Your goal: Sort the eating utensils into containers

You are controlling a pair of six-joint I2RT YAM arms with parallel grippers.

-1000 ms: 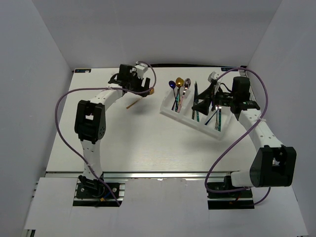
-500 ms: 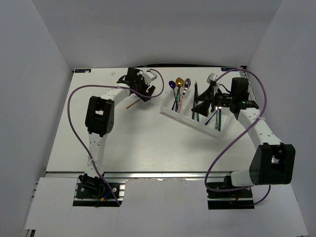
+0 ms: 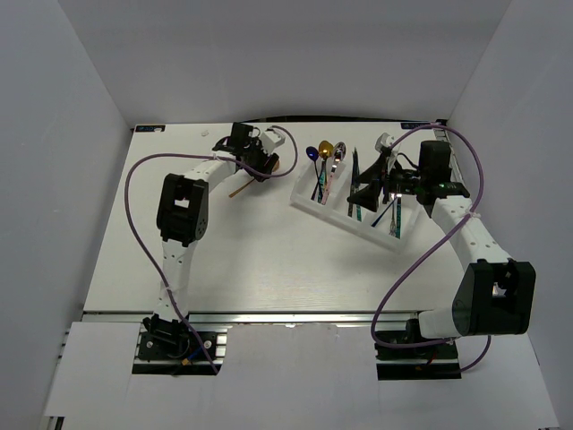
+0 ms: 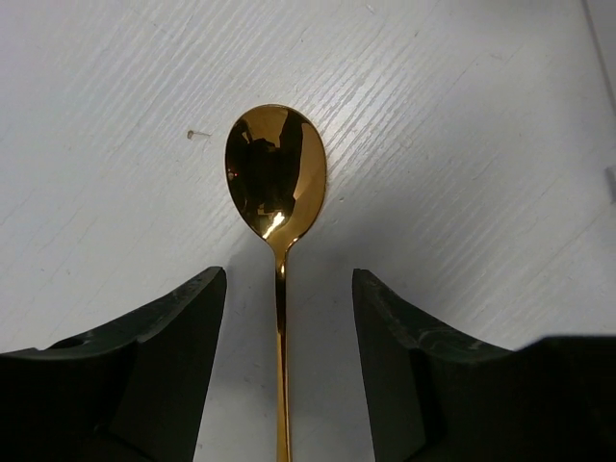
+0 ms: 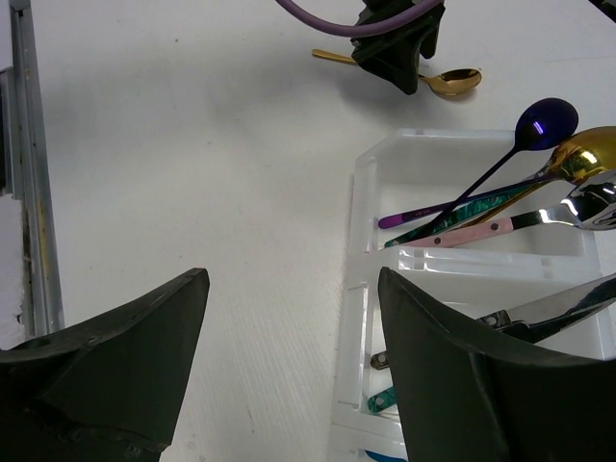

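Sorting nearly complete: most utensils lie in the white tray, but one gold spoon lies outstanding on the table nearby, its handle between the left gripper's spread fingers, ungrasped; the right gripper hangs spread, empty.

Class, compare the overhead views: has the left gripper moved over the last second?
Yes. The left gripper has lowered toward the table and sits over the gold spoon.

A shiny gold spoon lies on the white, faintly grained bench. The left fingers and right fingers are dull black. The white tray holds a purple-blue spoon, a gold one and a pink-handled silver one. The cable is purple.
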